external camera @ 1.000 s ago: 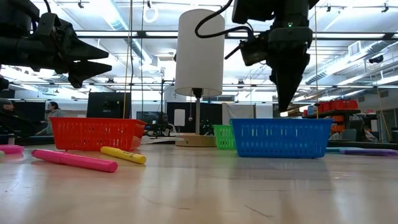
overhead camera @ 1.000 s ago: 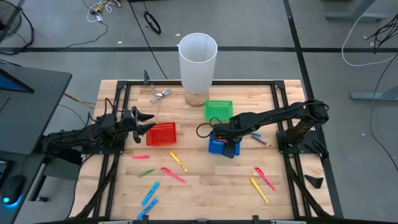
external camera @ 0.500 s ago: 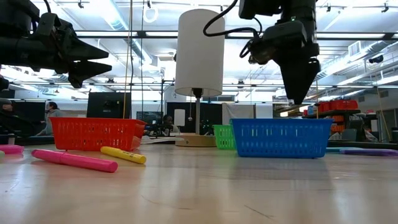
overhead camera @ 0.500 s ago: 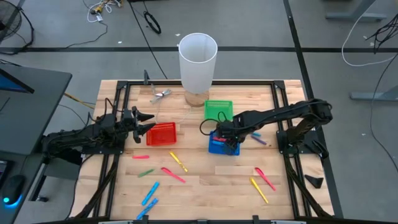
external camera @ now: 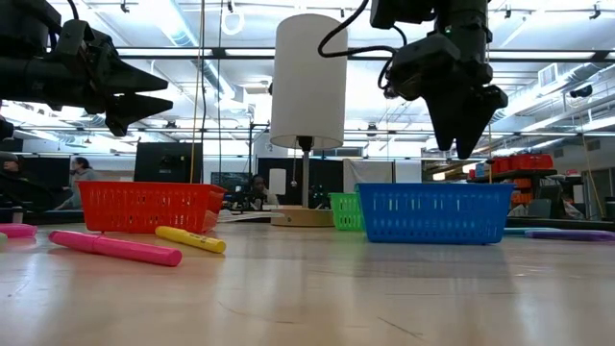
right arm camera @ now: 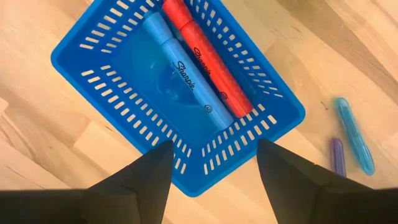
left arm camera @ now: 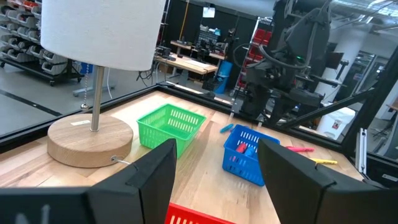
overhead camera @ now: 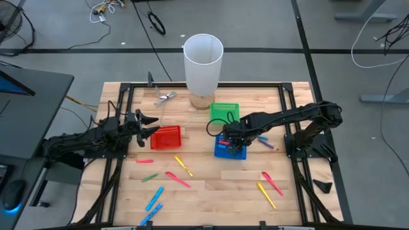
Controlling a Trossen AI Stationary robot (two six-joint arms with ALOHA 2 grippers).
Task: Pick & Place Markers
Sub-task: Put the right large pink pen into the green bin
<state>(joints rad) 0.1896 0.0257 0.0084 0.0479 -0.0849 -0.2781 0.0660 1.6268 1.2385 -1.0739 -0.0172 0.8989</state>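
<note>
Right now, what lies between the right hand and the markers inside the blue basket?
Nothing. In the right wrist view, the open right hand hangs above the blue basket, with only air down to the blue marker and red marker.

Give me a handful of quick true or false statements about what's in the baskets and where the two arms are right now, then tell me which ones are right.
1. The blue basket holds a light blue marker and a red marker. True.
2. The right tool is shut on a marker. False: it hangs open and empty above the blue basket.
3. The left tool is open beside the red basket. True.
4. The green basket is full of markers. False: no markers show in it.
5. A pink marker lies on the table in front of the red basket. True.
</note>
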